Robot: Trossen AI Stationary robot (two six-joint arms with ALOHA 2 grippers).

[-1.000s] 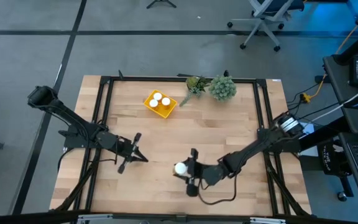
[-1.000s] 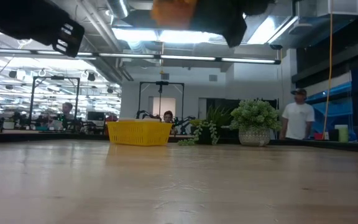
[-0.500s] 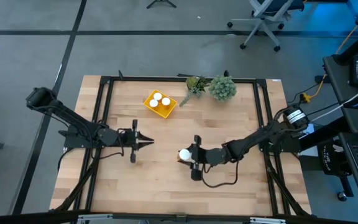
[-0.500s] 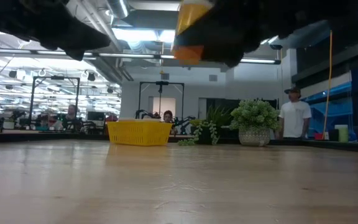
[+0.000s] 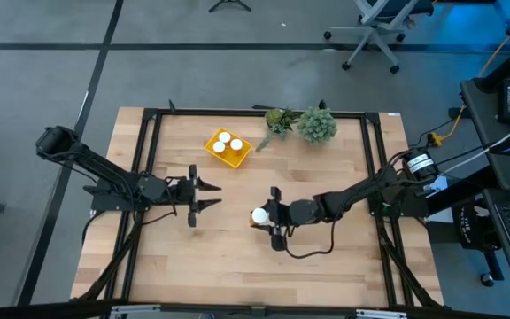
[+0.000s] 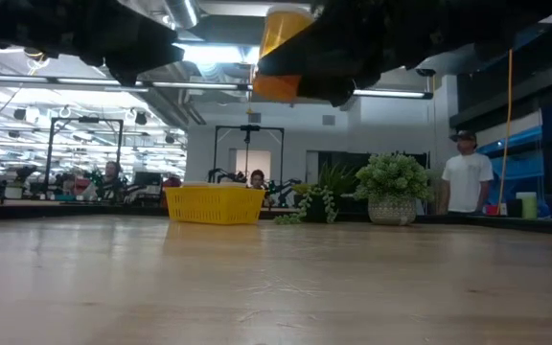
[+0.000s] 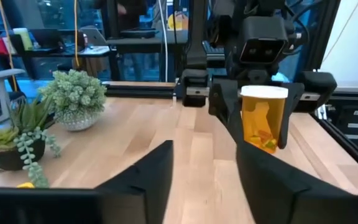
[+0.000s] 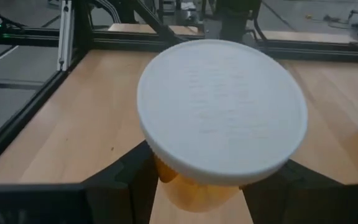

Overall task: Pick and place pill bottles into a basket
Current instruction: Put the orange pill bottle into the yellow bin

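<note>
The yellow basket (image 5: pixel 228 148) stands at the table's far middle-left with three white-capped pill bottles (image 5: pixel 229 142) in it; it also shows in the low view (image 6: pixel 214 203). My right gripper (image 5: pixel 266 218) is near the table's middle, shut on a fourth pill bottle (image 5: pixel 260 215) with an orange body and a white cap (image 8: pixel 222 112). The bottle is high above the table in the low view (image 6: pixel 281 53). My left gripper (image 5: pixel 205 195) is open and empty, left of the bottle and pointing at it; the bottle (image 7: pixel 263 118) shows ahead of its fingers. My right gripper pinches the bottle's orange body (image 7: pixel 261 127) just under the cap, one finger (image 7: pixel 225 106) on each side. The fingers come level from the table's right side. The bottle is about upright, cap up, lifted clear of the table.
Two green plants (image 5: pixel 279 120) (image 5: pixel 317 124) stand at the far edge, right of the basket. Black frame rails (image 5: pixel 145 159) run round the table. A person (image 6: pixel 466 172) stands in the room beyond the far right.
My right gripper has carried the bottle toward the table's far edge, keeping it clear of the table. My left gripper has moved toward the far edge and a little right, and has turned from slanting toward the near edge to pointing toward the right.
</note>
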